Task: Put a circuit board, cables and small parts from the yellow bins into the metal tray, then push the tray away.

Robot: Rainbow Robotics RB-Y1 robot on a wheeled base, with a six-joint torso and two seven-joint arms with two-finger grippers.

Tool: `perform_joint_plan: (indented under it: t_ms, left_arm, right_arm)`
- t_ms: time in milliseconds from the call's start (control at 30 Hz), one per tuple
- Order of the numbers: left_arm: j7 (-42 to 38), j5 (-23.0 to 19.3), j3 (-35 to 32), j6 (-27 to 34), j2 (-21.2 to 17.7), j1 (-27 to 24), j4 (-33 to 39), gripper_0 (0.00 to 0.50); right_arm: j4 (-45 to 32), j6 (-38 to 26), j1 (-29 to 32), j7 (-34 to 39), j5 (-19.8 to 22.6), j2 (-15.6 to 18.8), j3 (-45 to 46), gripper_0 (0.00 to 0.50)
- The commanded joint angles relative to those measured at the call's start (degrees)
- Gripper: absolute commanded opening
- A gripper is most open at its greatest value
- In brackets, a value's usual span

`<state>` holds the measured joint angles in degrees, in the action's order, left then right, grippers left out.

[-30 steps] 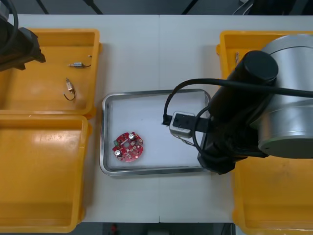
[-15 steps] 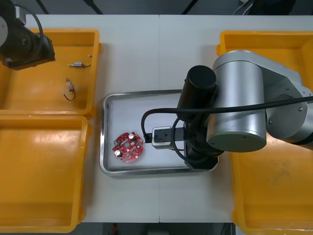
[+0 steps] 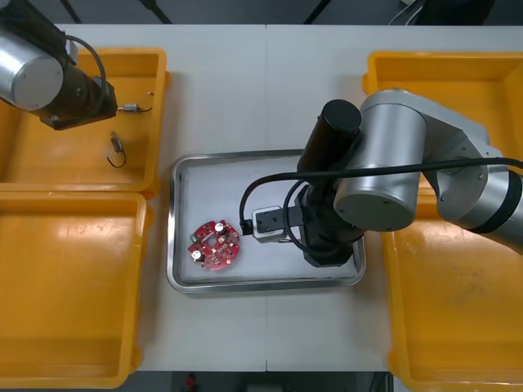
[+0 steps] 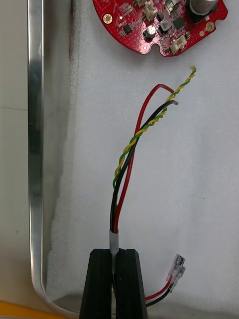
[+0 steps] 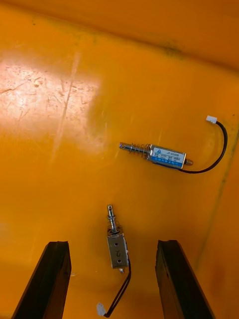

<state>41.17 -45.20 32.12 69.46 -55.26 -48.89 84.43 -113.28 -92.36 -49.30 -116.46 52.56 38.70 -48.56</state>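
Note:
Over the metal tray [image 3: 175, 245], my right gripper [image 4: 114, 252] is shut on a red and yellow cable [image 4: 130, 159] that also has a black strand. The cable's loose ends stretch over the tray's white floor toward the round red circuit board [image 4: 159, 22], stopping just short of it. The board [image 3: 214, 243] lies in the tray's left half. My left gripper [image 5: 112, 244] is open above the far left yellow bin [image 3: 49, 167]. One small metal part [image 5: 117, 246] lies between its fingers, and another small metal part [image 5: 159, 155] lies beyond it.
Two yellow bins flank the tray on each side; the near left bin [image 3: 65, 286] holds nothing visible. The right arm's body [image 3: 384, 180] covers the tray's right half. A white connector [image 4: 177, 269] on short wires lies beside the right fingers.
My right arm swung left across the tray, carrying the cable toward the circuit board. My left arm moved right over the far left bin, toward the small metal parts.

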Motion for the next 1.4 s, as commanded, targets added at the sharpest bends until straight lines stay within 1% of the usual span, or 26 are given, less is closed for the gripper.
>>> perform_joint_plan:
  t_ms: [33,67,200,233,267,300,333,367,400,433,467,500,567,600,667,733,867,900,967,1100,1167,1200,1267,1300,1400]
  left_arm:
    - [4.1,1.8,3.3,-1.8,1.0,-2.7,-0.3,0.500]
    - [4.2,1.7,3.5,-2.0,1.2,-2.7,-0.7,0.500]
    - [4.7,1.9,3.7,-2.9,2.3,-2.8,-2.3,0.500]
    - [4.8,1.9,4.1,-3.3,2.4,-2.8,-3.0,0.500]
    - [4.9,1.9,4.5,-3.9,2.7,-2.8,-3.6,0.500]
    - [5.0,1.9,4.8,-4.2,2.7,-2.8,-3.8,0.500]
    - [5.1,1.9,5.4,-5.1,3.0,-2.8,-4.4,0.500]
    - [5.2,1.9,5.8,-5.8,3.1,-2.8,-5.1,0.500]
    - [5.2,1.9,5.8,-5.8,3.1,-2.8,-5.1,0.500]
    - [5.3,1.8,6.2,-6.5,3.3,-2.8,-5.6,0.500]
    - [5.3,1.8,6.5,-6.5,3.4,-2.8,-5.9,0.500]
    - [5.4,1.8,6.5,-6.6,3.5,-2.8,-5.9,0.500]
    - [5.4,1.8,6.7,-6.5,3.6,-2.7,-6.2,0.500]
    - [5.4,1.8,6.7,-6.5,3.6,-2.7,-6.2,0.500]
    - [5.6,0.6,6.9,-6.2,3.6,-2.7,-6.6,0.500]
    - [5.9,-1.0,6.9,-6.1,3.6,-2.7,-7.0,0.500]
    - [6.2,-2.5,6.9,-6.1,3.6,-2.8,-7.2,0.500]
    - [6.3,-2.6,6.9,-6.1,3.6,-2.7,-7.2,0.500]
    - [6.4,-3.0,6.9,-6.1,3.6,-2.7,-7.3,0.500]
    - [6.7,-3.8,6.9,-6.0,3.6,-2.8,-7.4,0.500]
    - [6.9,-4.0,6.9,-6.0,3.6,-2.7,-7.5,0.500]
    - [6.9,-4.2,6.9,-6.0,3.6,-2.7,-7.6,0.500]
    - [7.2,-4.7,7.2,-5.9,3.6,-2.7,-7.9,0.500]
    - [7.2,-4.8,7.3,-5.9,3.6,-2.7,-7.9,0.500]
    - [7.3,-5.2,7.6,-6.0,3.6,-2.7,-8.2,0.500]
  right_arm:
    - [1.9,2.4,1.7,-1.4,-1.1,-0.9,-2.7,0.022]
    - [2.2,2.6,1.7,-1.3,-1.4,-0.9,-3.2,0.039]
    - [4.1,4.4,2.0,-1.1,-3.0,-1.2,-5.2,0.057]
    - [4.6,5.1,2.4,-1.1,-2.9,-1.2,-5.3,0.076]
    - [4.7,5.5,2.7,-1.1,-2.9,-1.3,-5.3,0.129]
    - [4.7,5.7,2.9,-1.1,-3.2,-1.3,-5.3,0.153]
    - [4.7,5.9,3.2,-1.1,-3.4,-1.4,-5.3,0.153]
    - [4.6,6.0,3.2,-1.0,-3.5,-1.4,-5.3,0.276]
    - [4.6,6.0,3.2,-1.0,-3.5,-1.4,-5.3,0.276]
    - [4.6,5.9,3.2,-0.9,-3.4,-1.4,-5.3,0.384]
    - [4.6,5.9,3.3,-0.7,-3.4,-1.4,-5.3,0.463]
    - [4.6,5.9,3.5,-0.6,-3.6,-1.4,-5.2,0.500]
    - [3.4,5.9,3.8,-0.4,-5.0,-0.9,-5.3,0.500]
    - [3.4,5.9,3.8,-0.4,-5.0,-0.9,-5.3,0.500]
    - [1.6,5.6,3.9,0.1,-6.2,-0.2,-5.1,0.500]
    - [0.3,4.3,3.9,0.7,-6.2,0.1,-3.9,0.500]
    - [-1.7,1.7,3.9,1.9,-4.9,0.5,-1.4,0.500]
    - [-3.1,-0.2,3.9,4.2,-3.6,0.8,0.6,0.500]
    - [-4.8,-2.3,3.8,6.6,-2.6,1.3,3.0,0.500]
    - [-7.4,-6.0,3.6,12.0,-1.8,1.8,7.0,0.500]
    - [-8.9,-8.0,3.6,17.3,-1.1,2.4,9.8,0.500]
    - [-9.3,-8.5,3.6,18.6,-0.9,2.7,10.5,0.500]
    - [-11.0,-9.7,3.6,24.6,-0.4,3.7,13.0,0.500]
    - [-11.3,-9.9,3.6,25.8,-0.3,3.8,13.6,0.500]
    - [-12.4,-11.5,3.7,35.4,1.8,5.9,17.8,0.500]
